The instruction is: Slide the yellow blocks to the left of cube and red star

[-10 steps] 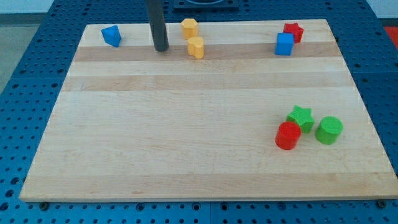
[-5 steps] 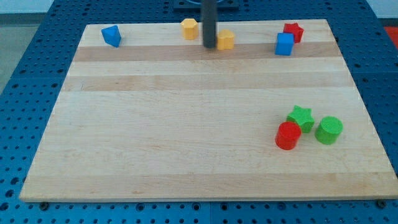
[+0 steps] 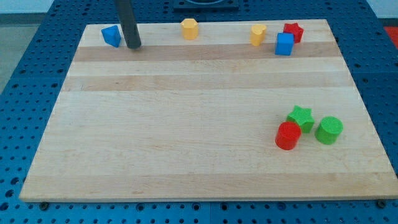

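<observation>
Pale wooden board point(image 3: 186, 124) on a blue perforated bench point(image 3: 25, 74), seen from the view's bottom edge looking toward the top. No bins, trays or other containers anywhere on it; every block sat straight on the bare wood.

Along the top edge, from the view's left: a blue block point(image 3: 111, 35) of irregular, wedge-like shape near the top-left corner; my tip point(image 3: 134, 46) just to its right, close beside it, contact impossible to judge. Plain dark rod, no jaws to spread or press together, nothing pinched or carried; lower end down at the board's surface.

Further right, a yellow block point(image 3: 189, 28), roughly hexagonal, alone near the middle of the top edge, well apart from my tip. Well to its right, a second yellow block point(image 3: 258, 35), rounded in outline, just left of the blue cube point(image 3: 284, 44) and left of the red star point(image 3: 293, 32). Narrow gap visible between that yellow block and the cube. Red star directly behind the cube, toward the view's top right, the two apparently touching.

Lower right of the board: a tight cluster of a green star point(image 3: 301, 117), a red cylinder point(image 3: 288, 135) below and left of it, and a green cylinder point(image 3: 329, 130) to its right. Cluster far from my tip and from both yellow blocks.
</observation>
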`<state>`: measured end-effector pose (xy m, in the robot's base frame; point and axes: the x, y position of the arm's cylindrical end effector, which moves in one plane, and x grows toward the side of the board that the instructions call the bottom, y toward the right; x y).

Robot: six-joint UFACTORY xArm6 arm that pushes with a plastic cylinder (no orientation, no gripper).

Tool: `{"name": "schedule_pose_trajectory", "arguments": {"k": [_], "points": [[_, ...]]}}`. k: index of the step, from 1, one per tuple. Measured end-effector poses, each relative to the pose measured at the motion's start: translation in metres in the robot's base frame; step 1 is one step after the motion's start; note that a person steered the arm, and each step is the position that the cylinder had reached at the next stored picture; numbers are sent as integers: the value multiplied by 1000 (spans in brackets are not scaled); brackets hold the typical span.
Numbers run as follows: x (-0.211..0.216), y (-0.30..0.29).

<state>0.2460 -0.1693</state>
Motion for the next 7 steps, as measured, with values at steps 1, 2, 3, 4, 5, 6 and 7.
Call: {"name": "schedule_pose_trajectory", "arguments": {"k": [1,2,3,4,5,6,7], "points": [[-20,62],[-23,119],[-42,74],[-54,103],[-45,153],[0,206],[3,227]]}}
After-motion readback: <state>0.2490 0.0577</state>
